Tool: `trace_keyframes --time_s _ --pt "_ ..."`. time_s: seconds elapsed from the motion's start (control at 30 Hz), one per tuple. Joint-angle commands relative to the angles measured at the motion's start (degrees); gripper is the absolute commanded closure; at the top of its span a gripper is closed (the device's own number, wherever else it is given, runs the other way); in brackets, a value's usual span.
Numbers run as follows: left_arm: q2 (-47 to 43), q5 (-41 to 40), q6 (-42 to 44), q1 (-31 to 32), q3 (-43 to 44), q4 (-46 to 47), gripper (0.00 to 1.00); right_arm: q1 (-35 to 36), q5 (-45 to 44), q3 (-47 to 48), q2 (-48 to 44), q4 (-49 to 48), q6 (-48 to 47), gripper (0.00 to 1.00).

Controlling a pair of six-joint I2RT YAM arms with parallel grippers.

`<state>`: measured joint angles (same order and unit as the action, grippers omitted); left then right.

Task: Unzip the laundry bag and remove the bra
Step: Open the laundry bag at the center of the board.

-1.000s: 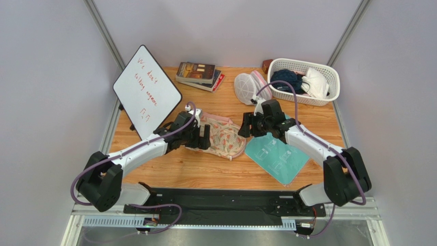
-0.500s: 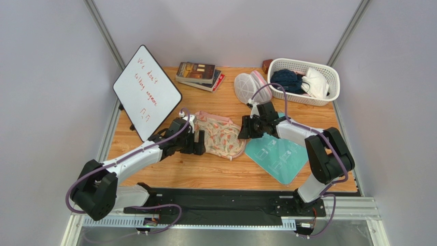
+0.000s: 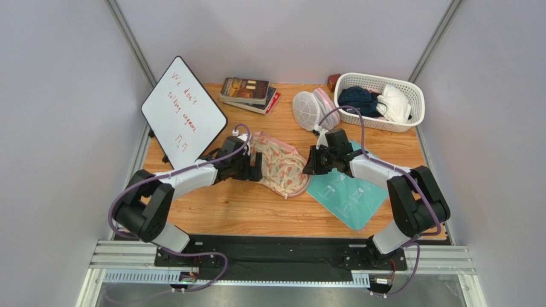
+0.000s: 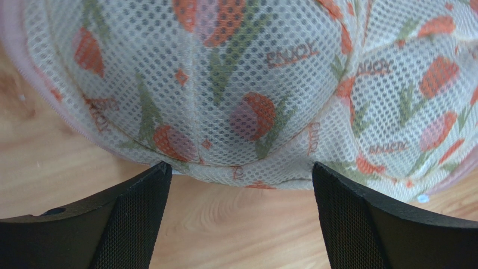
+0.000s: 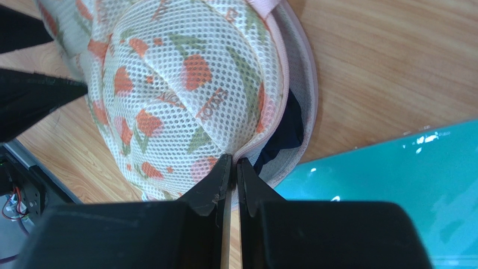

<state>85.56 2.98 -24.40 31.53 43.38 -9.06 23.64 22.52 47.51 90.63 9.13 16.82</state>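
Right now the laundry bag (image 3: 279,167) lies flat on the wooden table (image 3: 243,211), just to the left of the teal mat (image 3: 349,195), its near right lobe close to that mat's corner. The right gripper (image 3: 312,163) sits over the mat's far left edge, and its 2 fingers are pressed almost together on the bag's pink edging (image 5: 235,162). Whether a zipper pull lies between them cannot be told. Beside that pinch the bag gapes a little, and dark fabric (image 5: 286,129) shows in the gap on the side facing the mat. The left gripper (image 3: 255,167) is on the bag's far side from the mat, low over the table, with its fingers spread wide. From its wrist camera the bag's curved printed edge (image 4: 252,84) dips between the 2 fingertips, bare wood beneath them. Beyond the mat, toward the back wall, stand a white mesh dome bag (image 3: 306,110) and a white basket (image 3: 413,96).
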Motion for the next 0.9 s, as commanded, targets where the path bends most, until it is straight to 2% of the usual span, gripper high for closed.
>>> trace_keyframes --time_s 0.0,0.13,0.33,0.47,0.73,0.87 --pt "3.8 1.2 3.0 -0.4 5.2 3.9 0.01 -0.1 -0.4 -2.1 -6.0 -2.4 1.9 0.92" --pt "6.3 1.2 3.9 -0.6 9.7 2.4 0.01 0.0 -1.2 -2.6 -10.6 -0.6 1.9 0.91" --pt "4.2 0.7 3.7 -0.6 9.4 2.6 0.01 0.1 -1.0 -2.5 -13.9 0.6 1.5 0.93" --pt "0.9 0.3 3.1 -0.6 8.2 1.6 0.01 1.4 -0.9 -2.8 -14.3 -0.2 0.5 1.00" --pt "-9.9 0.7 -1.9 -0.6 3.8 0.4 0.01 7.8 -3.5 -2.7 -17.4 -1.7 -4.1 1.00" --pt "-12.2 5.2 -4.6 -0.6 4.4 -0.3 0.01 11.3 -5.6 -2.4 -19.7 -1.7 -6.5 1.00"
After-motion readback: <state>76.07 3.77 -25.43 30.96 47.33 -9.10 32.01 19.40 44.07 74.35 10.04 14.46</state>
